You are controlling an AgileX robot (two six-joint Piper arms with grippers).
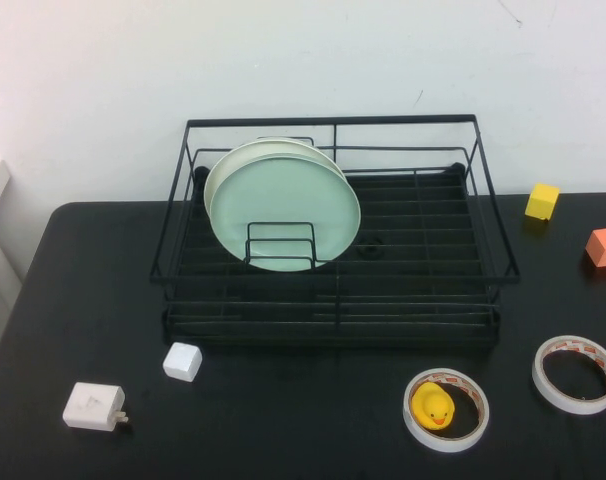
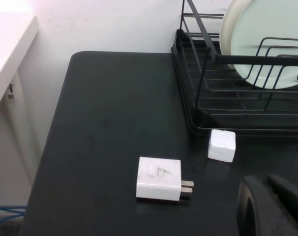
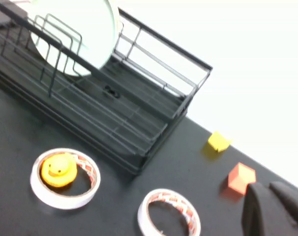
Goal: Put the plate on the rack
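The pale mint-green plate (image 1: 288, 205) stands upright in the black wire rack (image 1: 333, 300), held by the small wire divider and leaning on a cream-white plate (image 1: 221, 172) behind it. It also shows in the left wrist view (image 2: 272, 39) and the right wrist view (image 3: 75, 29). Neither arm shows in the high view. My left gripper (image 2: 263, 184) is shut and empty above the table, near the rack's front left corner (image 2: 200, 123). My right gripper (image 3: 267, 191) is shut and empty, off the rack's right side near the orange cube.
A white charger (image 1: 93, 406) and a white cube (image 1: 182, 361) lie front left. A tape roll (image 1: 445, 410) holding a yellow duck (image 1: 432, 404) and a second tape roll (image 1: 576, 373) lie front right. A yellow cube (image 1: 542, 200) and an orange cube (image 1: 605, 246) sit right.
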